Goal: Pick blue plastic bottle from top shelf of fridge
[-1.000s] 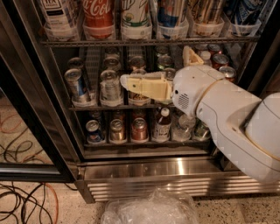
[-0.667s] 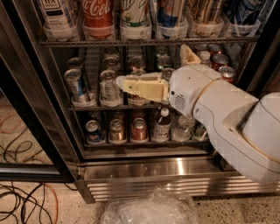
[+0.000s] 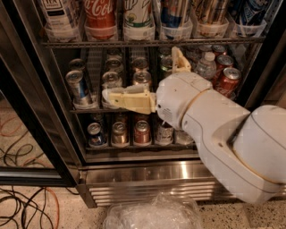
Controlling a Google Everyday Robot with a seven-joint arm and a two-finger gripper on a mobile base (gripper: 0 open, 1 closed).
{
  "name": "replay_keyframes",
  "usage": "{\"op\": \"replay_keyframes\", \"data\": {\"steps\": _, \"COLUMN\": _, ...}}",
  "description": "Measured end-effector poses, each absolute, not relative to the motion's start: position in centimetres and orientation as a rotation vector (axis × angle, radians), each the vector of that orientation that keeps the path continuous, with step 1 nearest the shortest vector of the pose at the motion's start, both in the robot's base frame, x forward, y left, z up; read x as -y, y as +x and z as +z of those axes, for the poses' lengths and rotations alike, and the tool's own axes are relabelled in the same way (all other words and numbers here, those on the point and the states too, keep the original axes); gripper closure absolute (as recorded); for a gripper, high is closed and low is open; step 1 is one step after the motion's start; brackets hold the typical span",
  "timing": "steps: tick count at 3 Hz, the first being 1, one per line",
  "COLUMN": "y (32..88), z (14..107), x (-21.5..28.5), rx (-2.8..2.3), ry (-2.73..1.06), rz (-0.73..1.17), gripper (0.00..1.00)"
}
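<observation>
The fridge (image 3: 27, 89) stands open in front of me. On its top shelf (image 3: 147, 43), bottles stand in clear holders with only their lower parts in view. A plastic bottle (image 3: 58, 15), with a white label and dark lettering, is at the far left, next to the red Coca-Cola bottle (image 3: 100, 13). My gripper (image 3: 140, 74) is below the top shelf, in front of the can rack. It is open and empty. One cream finger (image 3: 127, 99) points left and the other (image 3: 178, 60) points up.
Cans (image 3: 78, 85) fill the two lower wire racks, with red cans (image 3: 228, 80) and a small water bottle (image 3: 206, 66) at the right. The steel louvred base (image 3: 147, 185) is below. Crumpled clear plastic (image 3: 154, 214) and cables (image 3: 22, 210) lie on the floor.
My gripper and arm have moved left and slightly down in front of the can rack. The bottles and cans have not moved.
</observation>
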State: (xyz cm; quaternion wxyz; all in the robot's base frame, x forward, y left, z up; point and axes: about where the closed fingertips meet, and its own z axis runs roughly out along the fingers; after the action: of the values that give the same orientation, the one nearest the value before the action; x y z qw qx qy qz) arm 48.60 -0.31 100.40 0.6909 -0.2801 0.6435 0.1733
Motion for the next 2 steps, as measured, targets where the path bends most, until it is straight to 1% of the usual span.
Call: {"op": "replay_keyframes", "data": {"steps": 2, "y": 47.8, "z": 101.2, "x": -3.5, "rx": -1.389, "ry": -0.651, "rz": 0.406, "gripper": 0.00}}
